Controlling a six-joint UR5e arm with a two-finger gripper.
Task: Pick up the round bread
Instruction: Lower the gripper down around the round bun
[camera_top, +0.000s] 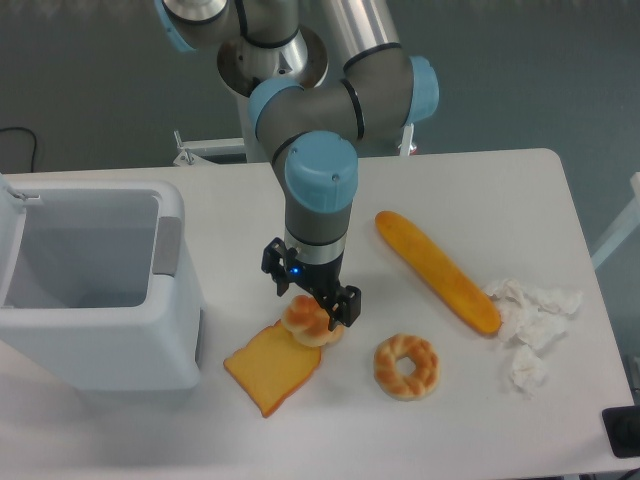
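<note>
The round bread (309, 325), a small golden-brown knotted bun, rests on the corner of a toast slice (271, 367) near the table's front. My gripper (311, 302) is over it. Its two black fingers (346, 304) stand open. The gripper body hides the bun's far edge. I cannot tell whether the fingers touch the bun.
A ring-shaped bread (406, 366) lies just right of the bun. A long orange baguette (437, 271) lies diagonally further right, with crumpled white paper (528, 318) beyond it. A large white bin (90, 285) stands at the left.
</note>
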